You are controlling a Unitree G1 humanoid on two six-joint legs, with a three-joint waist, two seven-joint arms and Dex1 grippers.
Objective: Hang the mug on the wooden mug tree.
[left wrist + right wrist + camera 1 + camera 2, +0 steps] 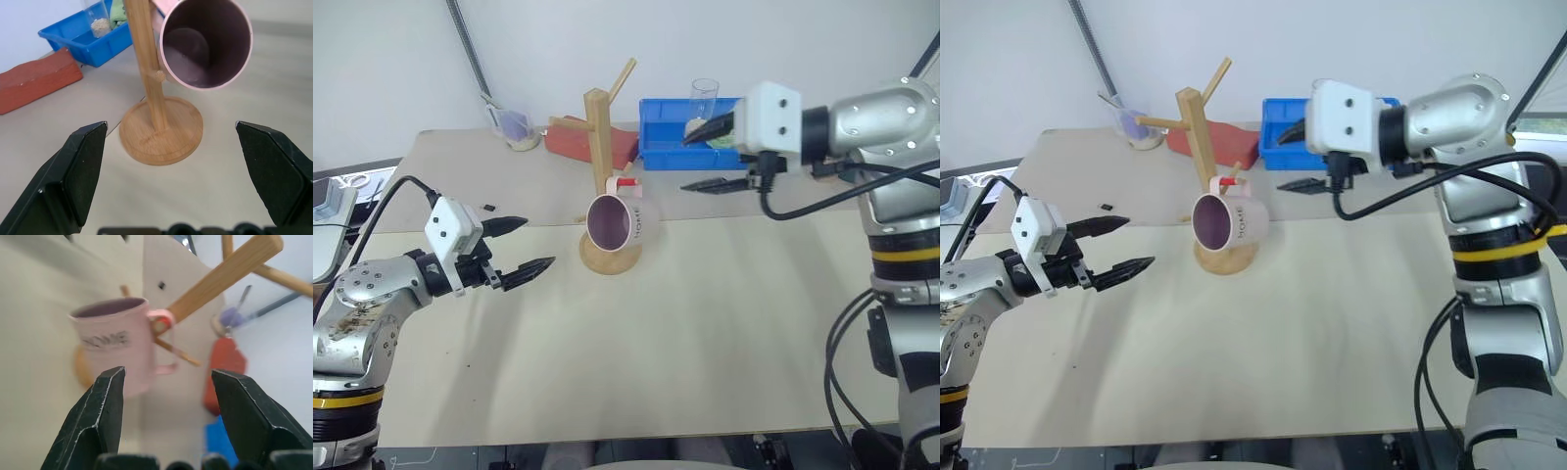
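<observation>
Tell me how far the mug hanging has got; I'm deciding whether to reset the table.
Done, it seems: the mug hangs by its handle on the red-tipped peg of the wooden mug tree, its open mouth tilted toward the robot. In hand: nothing; the right gripper is open and apart from the mug, and the left gripper is open and empty. Left: apparently only drawing the arms away.

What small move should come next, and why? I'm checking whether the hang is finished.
Probably draw the right gripper a little farther off and leave the mug alone. The mug hangs by its handle on the red-tipped peg of the mug tree, with neither gripper touching it. Both the right gripper and the left gripper are open and apart from it, so nothing needs grasping.
</observation>
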